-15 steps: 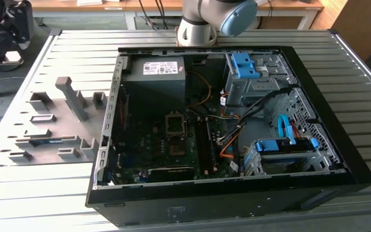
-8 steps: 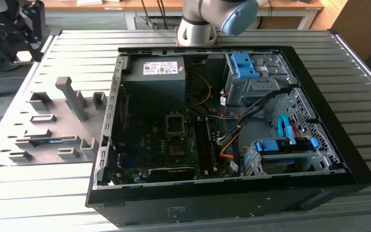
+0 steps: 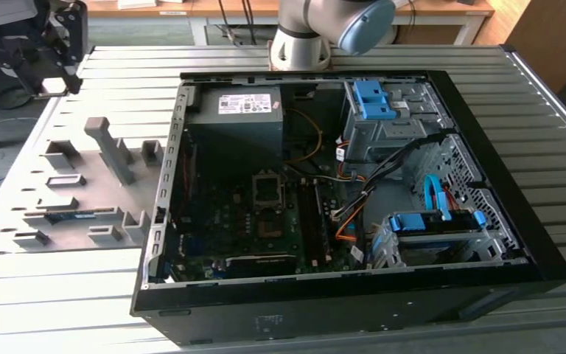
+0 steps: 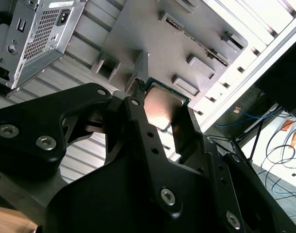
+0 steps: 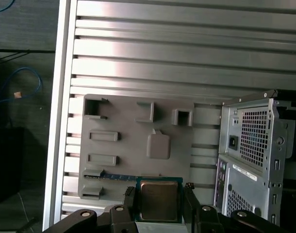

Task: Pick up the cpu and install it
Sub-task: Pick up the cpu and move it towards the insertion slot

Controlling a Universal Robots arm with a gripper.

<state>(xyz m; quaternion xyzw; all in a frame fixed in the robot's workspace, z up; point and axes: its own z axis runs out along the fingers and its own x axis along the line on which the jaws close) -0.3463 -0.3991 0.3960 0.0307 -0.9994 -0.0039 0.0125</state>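
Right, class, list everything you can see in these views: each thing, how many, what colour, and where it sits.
cpu: one, silvery-grey, between the gripper's fingers.
fixture tray: one, grey, on the table beside the computer case.
memory stick: one, green, in a tray slot.
computer case: one, black, open, on the table.
power supply: one, grey with white label, inside the case.
drive brackets: two, blue, inside the case.
table: one, silver, slatted.
robot arm: one, grey and pale blue, beyond the case.
gripper: one, black, shut on the cpu.

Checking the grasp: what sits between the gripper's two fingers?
The cpu, clamped edge to edge by the gripper; both wrist views show it.
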